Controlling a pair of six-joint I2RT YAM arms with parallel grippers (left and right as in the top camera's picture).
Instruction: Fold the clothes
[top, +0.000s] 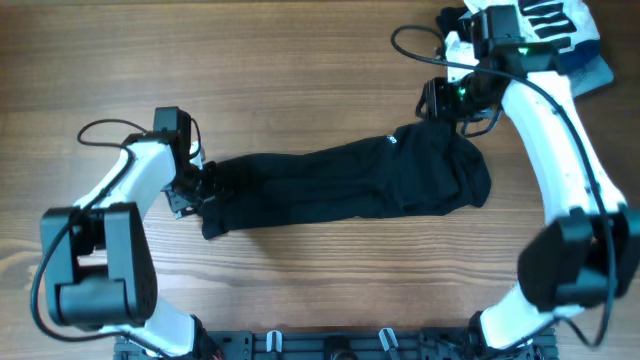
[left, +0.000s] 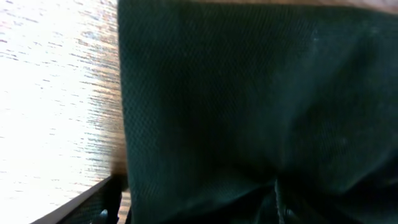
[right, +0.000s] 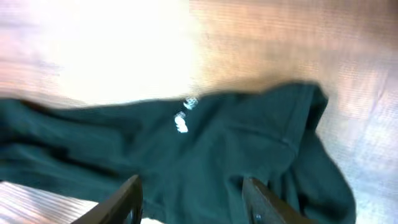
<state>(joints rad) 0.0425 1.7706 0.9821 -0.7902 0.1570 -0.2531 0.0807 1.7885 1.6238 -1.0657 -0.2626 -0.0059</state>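
Note:
The black garment (top: 350, 180) lies stretched in a long band across the middle of the wooden table. My left gripper (top: 192, 188) is at its left end. In the left wrist view the black fabric (left: 249, 106) fills the frame and bunches between the jaws, and the gripper is still closing on it. My right gripper (top: 443, 100) hovers over the garment's upper right end. In the right wrist view its fingers (right: 196, 199) stand wide apart and empty above the fabric (right: 205, 149), which carries a small white label (right: 183, 118).
A white garment with black stripes (top: 545, 20) and a blue denim piece (top: 590, 70) lie piled at the back right corner, behind my right arm. Bare wood table (top: 300, 80) surrounds the black garment.

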